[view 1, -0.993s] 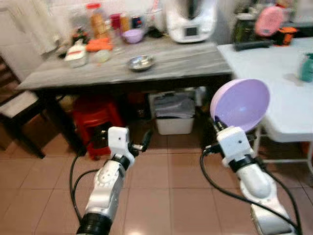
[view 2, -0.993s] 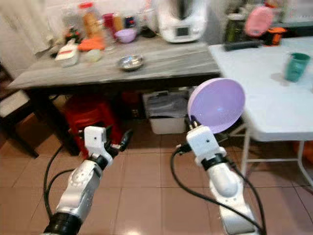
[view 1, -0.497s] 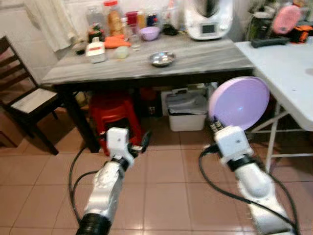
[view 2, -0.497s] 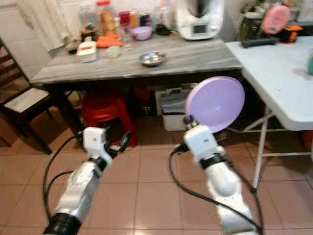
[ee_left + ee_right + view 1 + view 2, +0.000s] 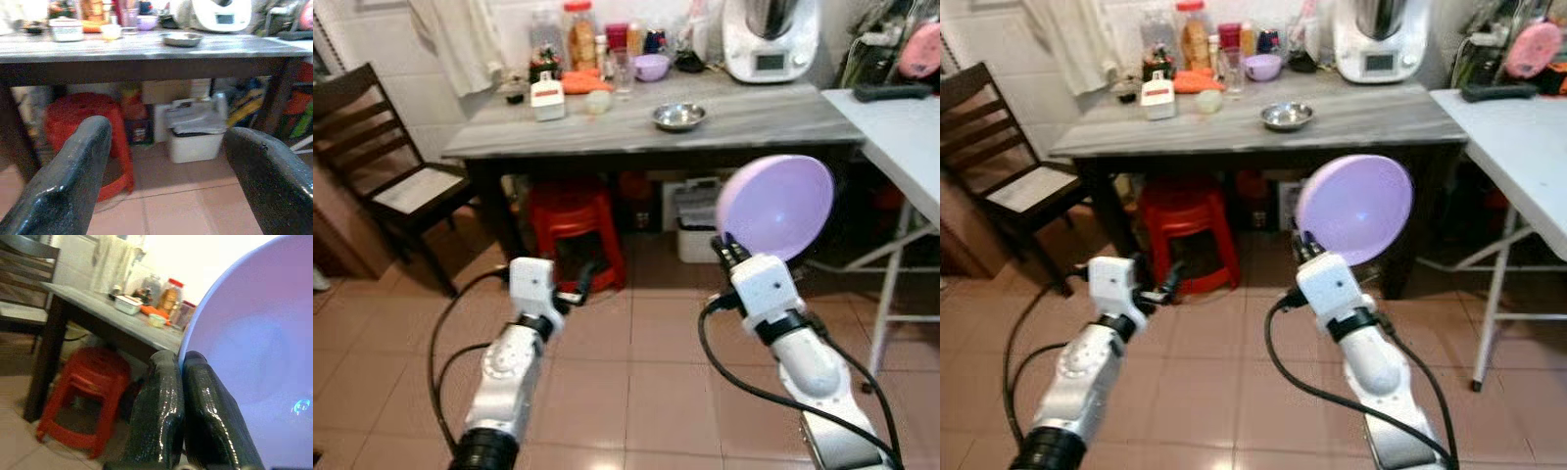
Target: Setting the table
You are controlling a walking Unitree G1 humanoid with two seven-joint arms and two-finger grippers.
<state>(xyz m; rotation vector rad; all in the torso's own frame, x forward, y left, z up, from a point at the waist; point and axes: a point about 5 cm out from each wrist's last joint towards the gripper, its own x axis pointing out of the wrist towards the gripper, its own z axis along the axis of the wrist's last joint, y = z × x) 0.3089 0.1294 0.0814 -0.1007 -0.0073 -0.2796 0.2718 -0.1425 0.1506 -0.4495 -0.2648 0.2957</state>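
My right gripper [image 5: 728, 249] is shut on the rim of a lilac bowl [image 5: 775, 208], held upright at chest height over the tiled floor. In the right wrist view the two black fingers [image 5: 168, 406] pinch the bowl's edge [image 5: 254, 347]. My left gripper [image 5: 583, 285] stands open low at the left with nothing between its fingers [image 5: 73, 171]. Ahead stands a grey wooden table [image 5: 773, 116] carrying a steel bowl [image 5: 679, 117], a small purple bowl [image 5: 652, 67], jars and a white kitchen machine [image 5: 769, 39]. A white folding table [image 5: 911, 127] is at the right.
A dark wooden chair [image 5: 386, 166] stands at the left. Under the grey table are a red plastic stool [image 5: 570, 220] and a white bin [image 5: 193, 134]. The white folding table's metal legs [image 5: 891, 294] reach down at the right. Tiled floor lies before me.
The camera has swung left: the grey table now sits centred and the chair has come into view. Both grippers keep their pose, the right still holding the bowl.
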